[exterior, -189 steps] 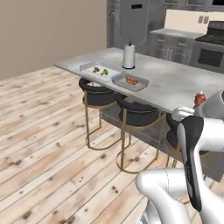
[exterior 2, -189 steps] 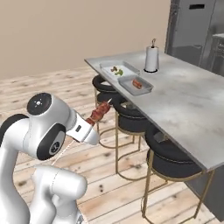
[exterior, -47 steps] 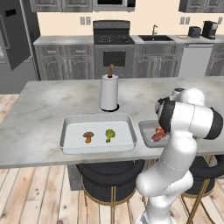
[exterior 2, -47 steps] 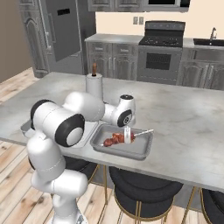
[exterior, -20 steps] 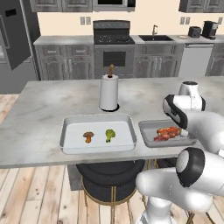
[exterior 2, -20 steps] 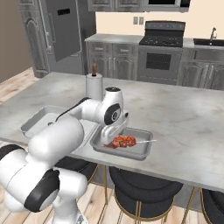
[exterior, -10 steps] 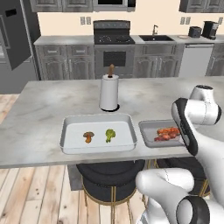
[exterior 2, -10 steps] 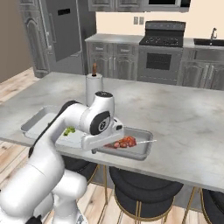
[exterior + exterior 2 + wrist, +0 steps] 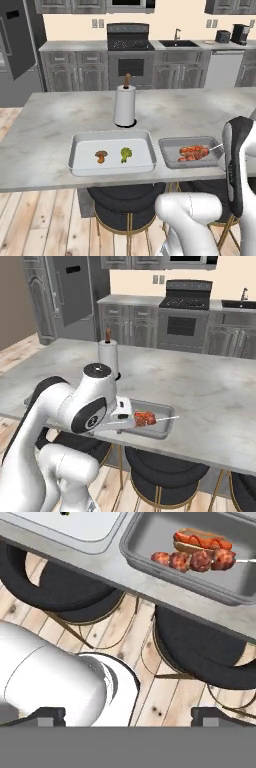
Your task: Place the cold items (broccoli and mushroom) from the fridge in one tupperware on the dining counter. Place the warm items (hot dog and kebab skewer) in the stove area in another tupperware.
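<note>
1. The kebab skewer (image 9: pixel 192 560) lies tilted in the grey tupperware (image 9: pixel 150 526). In the hand view its long axis runs left to right across the tray, with four brown meat chunks in a row and the thin bare stick (image 9: pixel 245 560) pointing toward the right edge.
2. The hot dog (image 9: pixel 202 539) lies just beside the skewer, on the far side from the counter's front edge, its long axis roughly parallel to it; a red stripe runs along its length.
3. In the left base view the same tray (image 9: pixel 170 146) sits near the front edge of the dining counter (image 9: pixel 55 120), with both warm items (image 9: pixel 193 151) inside and the skewer's stick pointing right and slightly away.
4. The white tupperware (image 9: pixel 80 145) stands just beside the grey one, to its left, a narrow gap between them. It holds the mushroom (image 9: pixel 101 156) and the broccoli (image 9: pixel 125 153), side by side and apart, near the tray's middle.
5. A paper towel roll (image 9: pixel 124 106) stands upright behind the white tray.
6. The gripper (image 9: pixel 129 714) has its two dark tips spread as wide as they go and has hold of nothing. It sits off the counter's front edge, above the black bar stools (image 9: pixel 200 647) and the wooden floor (image 9: pixel 150 697).
</note>
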